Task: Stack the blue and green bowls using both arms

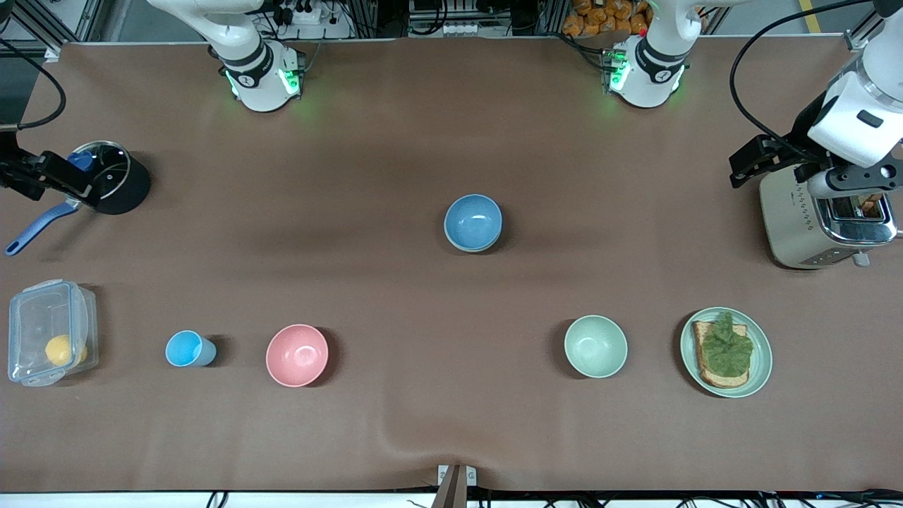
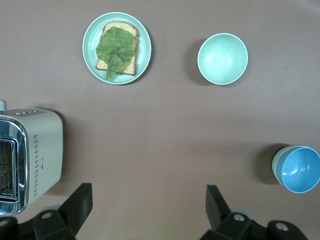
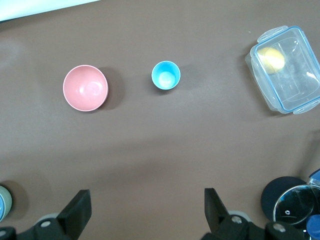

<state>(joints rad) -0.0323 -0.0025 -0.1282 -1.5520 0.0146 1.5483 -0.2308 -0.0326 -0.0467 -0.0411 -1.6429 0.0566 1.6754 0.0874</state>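
The blue bowl (image 1: 473, 221) sits nested inside the sage green bowl in the middle of the table. In the left wrist view the blue bowl (image 2: 300, 169) fills the green bowl (image 2: 276, 161), of which only a rim sliver shows. My left gripper (image 1: 763, 160) hangs open and empty over the table beside the toaster, at the left arm's end; its jaws (image 2: 149, 207) stand wide apart. My right gripper (image 1: 35, 176) hangs open and empty beside the black pot, at the right arm's end; its jaws (image 3: 147, 210) stand wide apart. Both are well away from the bowls.
A mintier green bowl (image 1: 595, 346), a green plate (image 1: 760, 367) with toast, a pink bowl (image 1: 297, 355), a light-blue cup (image 1: 189, 348) and a clear lidded box (image 1: 49, 331) line the side nearer the front camera. A toaster (image 1: 825, 226) and a lidded pot (image 1: 113, 180) stand at the ends.
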